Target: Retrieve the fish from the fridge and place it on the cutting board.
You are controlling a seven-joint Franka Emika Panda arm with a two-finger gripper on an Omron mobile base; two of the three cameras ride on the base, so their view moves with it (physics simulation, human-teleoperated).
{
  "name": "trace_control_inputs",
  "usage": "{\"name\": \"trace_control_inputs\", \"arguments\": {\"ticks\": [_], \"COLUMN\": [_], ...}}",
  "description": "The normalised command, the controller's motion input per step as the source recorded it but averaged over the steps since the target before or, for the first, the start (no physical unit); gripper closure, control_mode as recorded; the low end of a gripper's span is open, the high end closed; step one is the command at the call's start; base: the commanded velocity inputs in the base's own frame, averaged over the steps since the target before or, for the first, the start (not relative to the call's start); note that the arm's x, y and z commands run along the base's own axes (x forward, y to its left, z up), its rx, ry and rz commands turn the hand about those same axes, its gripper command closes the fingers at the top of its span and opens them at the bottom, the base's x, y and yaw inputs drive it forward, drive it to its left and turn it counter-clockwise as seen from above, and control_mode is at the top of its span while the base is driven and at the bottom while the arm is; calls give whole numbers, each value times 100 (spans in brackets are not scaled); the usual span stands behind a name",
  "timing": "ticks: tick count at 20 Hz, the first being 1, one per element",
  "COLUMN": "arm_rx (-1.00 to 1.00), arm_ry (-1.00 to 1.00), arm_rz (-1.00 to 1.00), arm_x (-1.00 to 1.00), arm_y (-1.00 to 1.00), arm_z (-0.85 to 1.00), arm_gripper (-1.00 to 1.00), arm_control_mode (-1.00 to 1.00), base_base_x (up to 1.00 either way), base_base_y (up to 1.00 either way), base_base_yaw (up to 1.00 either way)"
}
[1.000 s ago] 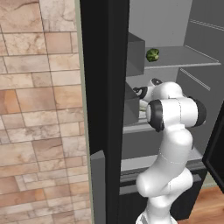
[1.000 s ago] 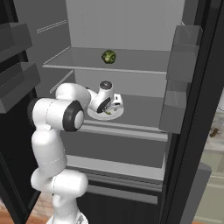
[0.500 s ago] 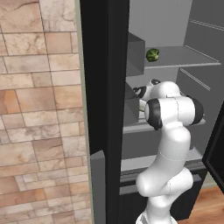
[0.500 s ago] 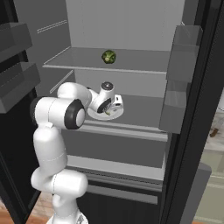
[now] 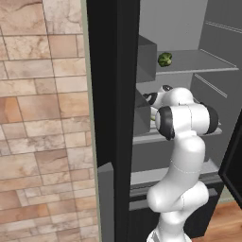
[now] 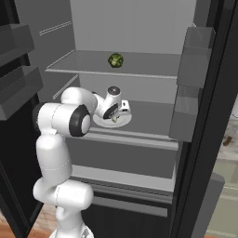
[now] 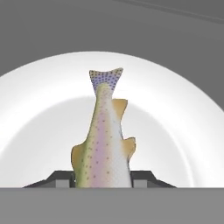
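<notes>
Fish [image 7: 103, 146] is clamped at mid-body by the claw [image 7: 103, 178], on a white plate [image 7: 39, 109] near the front edge of the middle fridge [image 6: 139, 28] shelf. Light, probably slippery; thick middle judged safest.

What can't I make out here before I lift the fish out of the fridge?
- Fish head: hand view, cut off by the bottom edge.
- Fingertips: hand view, barely visible beside the fish, so contact is unclear.
- Plate: right base view, mostly covered by the gripper.
- Fish, left base view: hidden behind the arm.
- Round green item: too small to identify.
</notes>
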Motion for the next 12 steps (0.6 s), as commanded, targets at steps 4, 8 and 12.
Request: {"name": "trace_control_inputs", "arguments": {"ticks": [4,8,12], "arm_rx": [0,0,0], "arm_ry": [0,-4,-18], "arm_rz": [0,0,0], "arm_x": [0,-30,-55], "arm_y": [0,0,0], "arm_z": [0,3,24], "arm_gripper": [100,100,100], "arm_control_mode": [-100,-100,-100], "base_base_x": [0,0,0], "base_base_y": [0,0,0], "base_base_yaw": [0,0,0]}}
